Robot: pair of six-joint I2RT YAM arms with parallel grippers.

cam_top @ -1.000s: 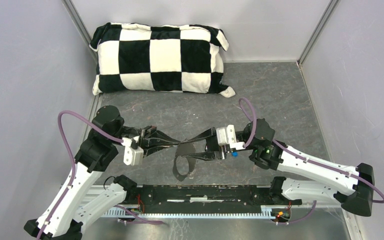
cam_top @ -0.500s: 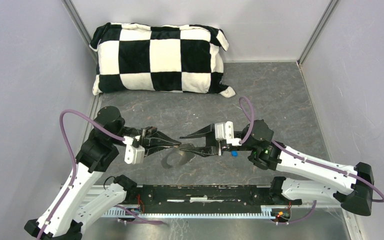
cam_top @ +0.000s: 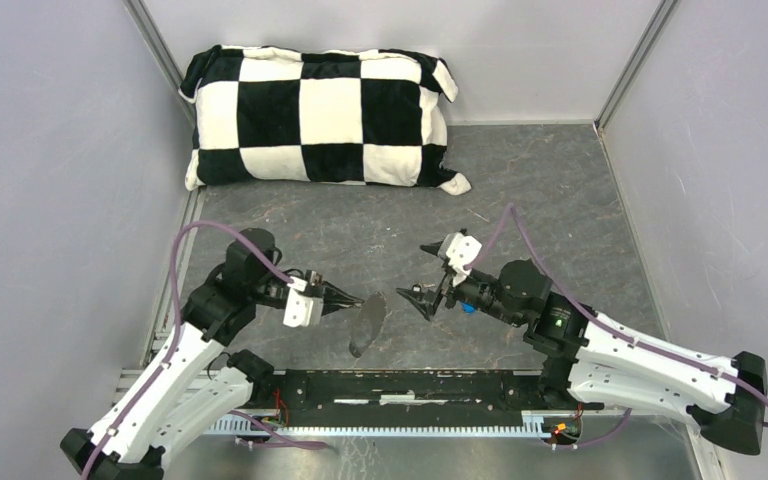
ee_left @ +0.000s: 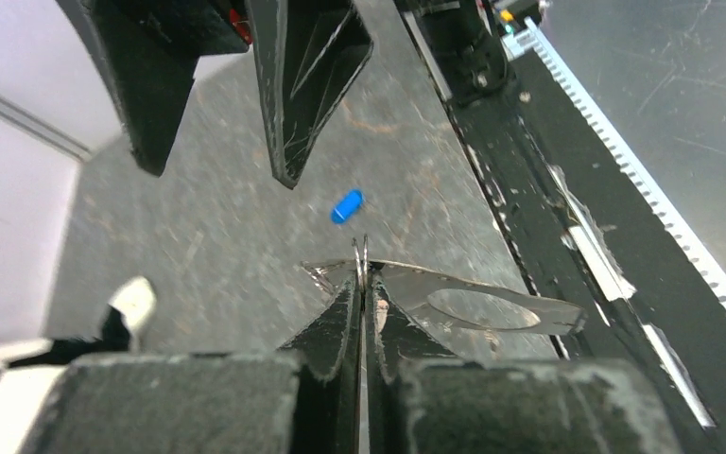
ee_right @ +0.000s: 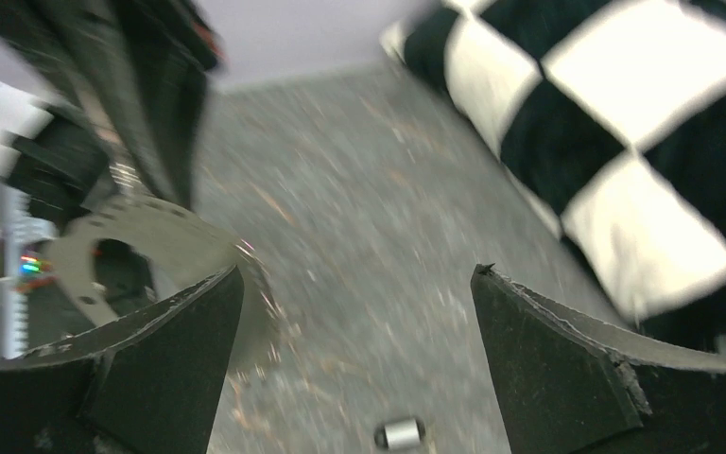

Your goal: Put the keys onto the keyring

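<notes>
Pinching the large, thin, silvery-grey keyring (cam_top: 368, 318) in the tightly pressed left gripper (cam_top: 355, 298), high above the grey marbled table (cam_top: 560, 200). Holding the right gripper (cam_top: 418, 272) spread wide and empty, near the ring but apart. Down on the tabletop beneath the right wrist: the tiny key with bright blue plastic head (cam_top: 469, 308).

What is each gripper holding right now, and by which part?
The left gripper pinches the keyring by its rim, fingers shut on the thin metal. The right gripper is open, holding nothing.
</notes>
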